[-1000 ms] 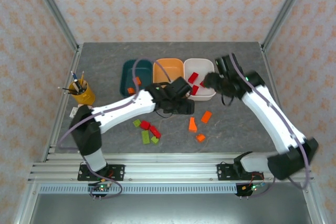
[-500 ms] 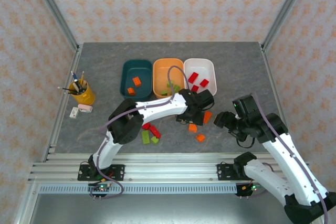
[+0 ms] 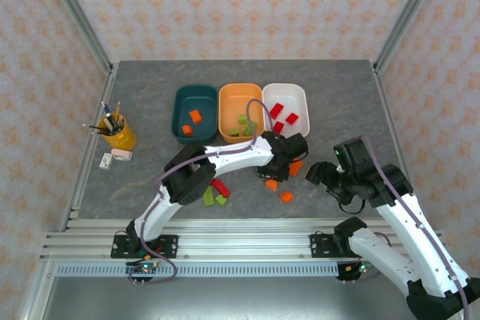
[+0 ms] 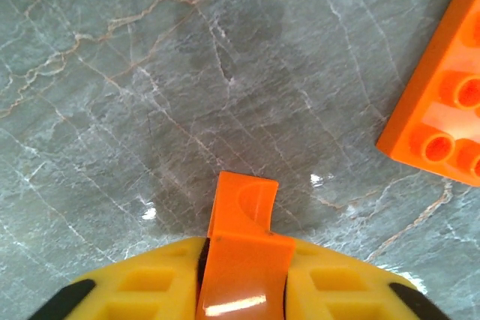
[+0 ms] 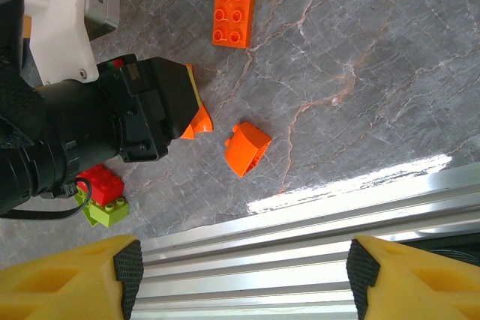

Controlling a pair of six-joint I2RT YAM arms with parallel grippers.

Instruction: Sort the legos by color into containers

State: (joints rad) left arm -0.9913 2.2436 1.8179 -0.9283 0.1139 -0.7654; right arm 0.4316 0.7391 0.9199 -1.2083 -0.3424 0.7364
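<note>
**A:** What's the biggest thing in front of you?

**B:** The grey table. On its far half sits the orange tub, with lime green bricks inside. The teal tub is just left of the orange tub and holds two orange bricks. The white tub is just right of it and holds three red bricks.

**A:** And your grippers?

**B:** My left gripper is down at the table, on the near side of the orange tub and a little to its right. It is clenched on a small orange brick. My right gripper hangs farther right of the orange tub, fingers spread wide with nothing between them.

**A:** Anything loose?

**B:** An eight-stud orange brick and a small orange piece lie on the near side of the orange tub, off to its right. A few red and green bricks lie on its near side, slightly left
</note>
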